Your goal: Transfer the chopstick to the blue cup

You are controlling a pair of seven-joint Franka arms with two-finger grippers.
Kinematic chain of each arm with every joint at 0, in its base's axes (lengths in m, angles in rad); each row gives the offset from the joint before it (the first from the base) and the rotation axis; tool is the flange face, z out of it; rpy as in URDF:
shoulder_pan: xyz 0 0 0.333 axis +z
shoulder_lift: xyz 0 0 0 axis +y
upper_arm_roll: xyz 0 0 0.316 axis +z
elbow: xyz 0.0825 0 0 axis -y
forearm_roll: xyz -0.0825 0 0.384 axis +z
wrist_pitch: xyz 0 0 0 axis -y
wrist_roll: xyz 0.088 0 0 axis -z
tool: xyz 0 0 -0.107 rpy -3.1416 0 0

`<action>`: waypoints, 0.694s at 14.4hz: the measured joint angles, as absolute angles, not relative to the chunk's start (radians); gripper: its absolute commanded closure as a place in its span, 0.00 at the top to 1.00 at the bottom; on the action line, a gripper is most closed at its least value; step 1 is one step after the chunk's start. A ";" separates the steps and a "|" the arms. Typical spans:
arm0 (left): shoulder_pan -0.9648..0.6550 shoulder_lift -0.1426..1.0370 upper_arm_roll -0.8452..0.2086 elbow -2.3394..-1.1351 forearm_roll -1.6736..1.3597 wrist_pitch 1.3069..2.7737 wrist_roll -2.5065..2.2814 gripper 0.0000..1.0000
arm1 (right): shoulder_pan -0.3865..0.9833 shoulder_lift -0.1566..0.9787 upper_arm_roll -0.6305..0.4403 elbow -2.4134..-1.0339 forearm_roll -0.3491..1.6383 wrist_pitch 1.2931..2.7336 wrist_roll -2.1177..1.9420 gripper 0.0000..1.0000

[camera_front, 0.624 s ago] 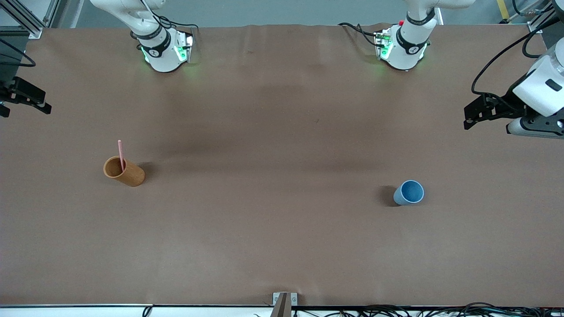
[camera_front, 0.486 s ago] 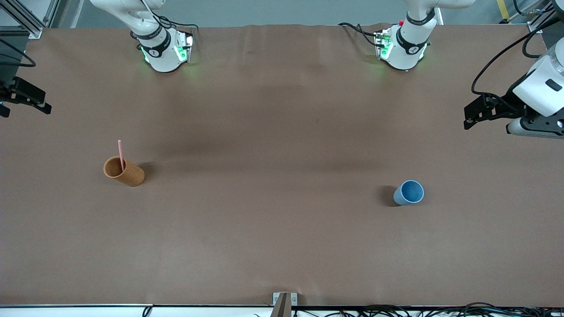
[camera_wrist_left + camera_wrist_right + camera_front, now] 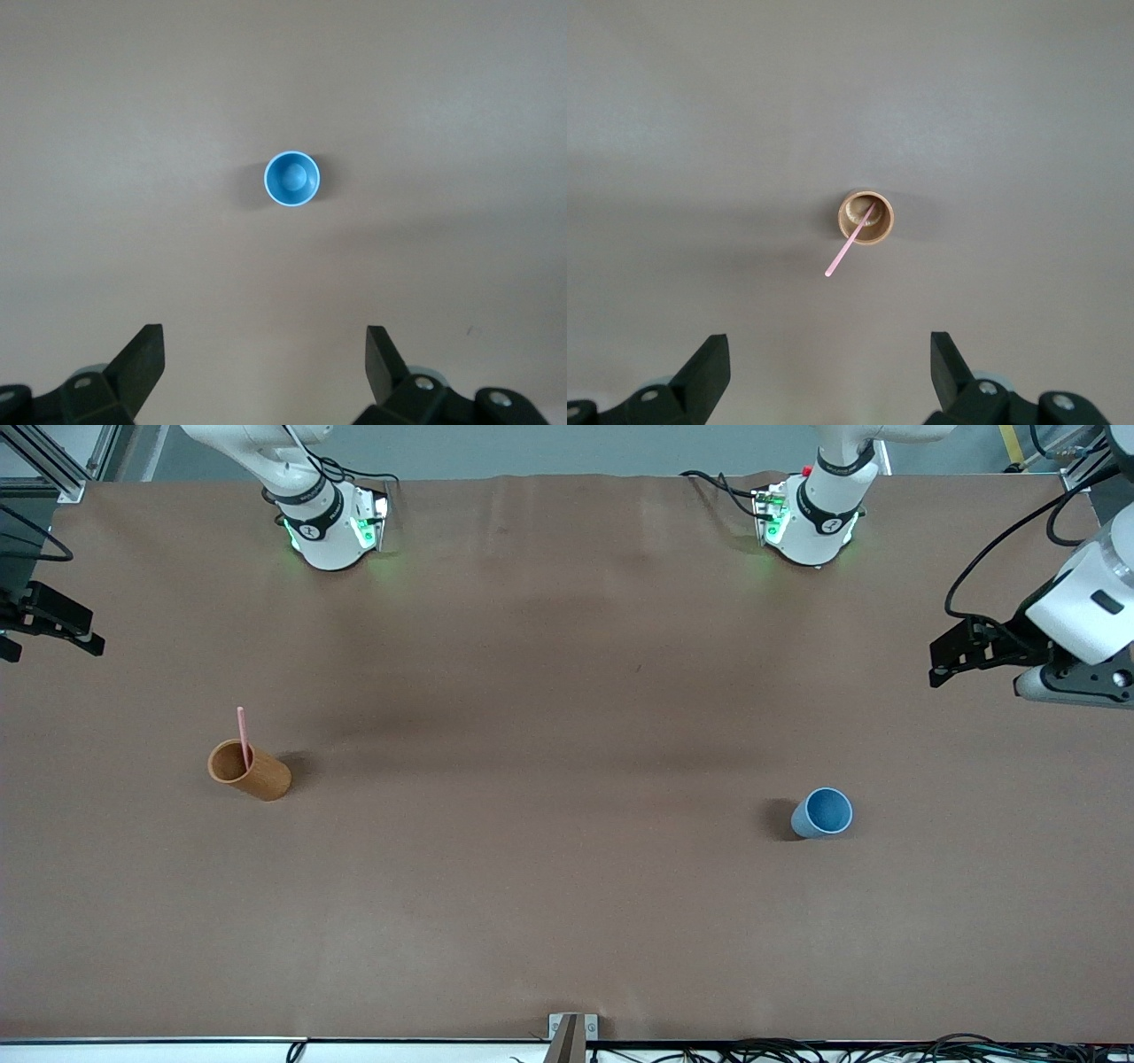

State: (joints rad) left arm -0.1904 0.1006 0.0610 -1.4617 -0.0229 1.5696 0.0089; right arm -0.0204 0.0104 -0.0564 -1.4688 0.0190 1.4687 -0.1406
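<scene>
Chopstick (image 3: 241, 735) standing tilted in orange-brown cup (image 3: 250, 771), below right gripper (image 3: 830, 376), jaws spread, empty. Blue cup (image 3: 822, 812) below left gripper (image 3: 264, 372), likewise spread, empty.

Brown table (image 3: 567, 886) is lying wide open between 2 lone obstacles. Orange-brown cup (image 3: 251, 771) is standing toward the right arm's end, chopstick (image 3: 241, 735) sticking up out of it and leaning on the rim. Blue cup (image 3: 822, 812) is standing well apart toward the left arm's end, mouth unobstructed. Left gripper (image 3: 946, 662) and right gripper (image 3: 55, 631) are hanging spread wide over the table's ends.
</scene>
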 measured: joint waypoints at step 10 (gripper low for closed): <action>-0.134 0.295 0.064 -1.849 -0.038 2.219 0.048 1.00 | -0.041 -0.006 -0.059 -1.787 0.019 1.721 -0.141 0.97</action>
